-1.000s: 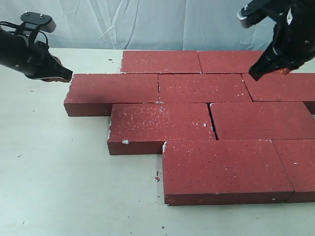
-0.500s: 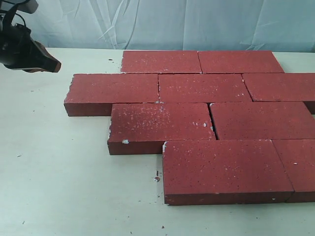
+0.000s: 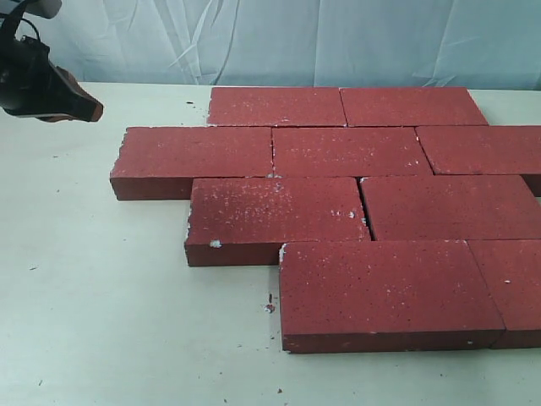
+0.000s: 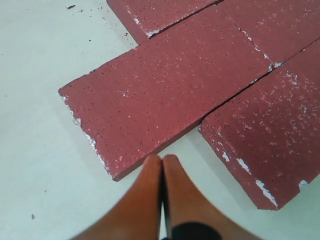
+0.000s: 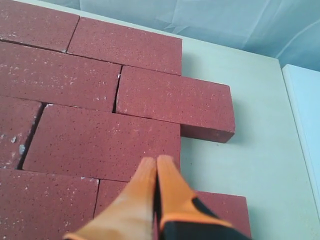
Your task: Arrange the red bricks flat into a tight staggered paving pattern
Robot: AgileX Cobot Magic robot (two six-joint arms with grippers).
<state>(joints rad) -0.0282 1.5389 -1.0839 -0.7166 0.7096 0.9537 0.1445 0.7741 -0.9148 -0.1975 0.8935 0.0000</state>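
Several dark-red bricks [image 3: 351,152] lie flat in staggered rows on the pale table [image 3: 101,296], edges touching with thin gaps. The nearest row's big brick [image 3: 385,292] sits at the front. My left gripper [image 3: 89,110] hovers at the far left, shut and empty, apart from the left end of the second-row brick [image 3: 194,156]. In the left wrist view its orange fingers [image 4: 150,175] meet just off that brick's long side. My right gripper [image 5: 157,161] is shut and empty above the bricks [image 5: 105,140] at the pattern's right edge; it is out of the exterior view.
A wrinkled pale-blue cloth [image 3: 296,38] hangs behind the table. Small red crumbs [image 3: 269,306] lie on the table before the front brick. Bare table spreads left of the bricks and in front of them. The table's edge [image 5: 281,100] shows in the right wrist view.
The right arm has risen out of the exterior view. The left gripper pulled back to the left, away from the bricks, then held still. The bricks have not moved.
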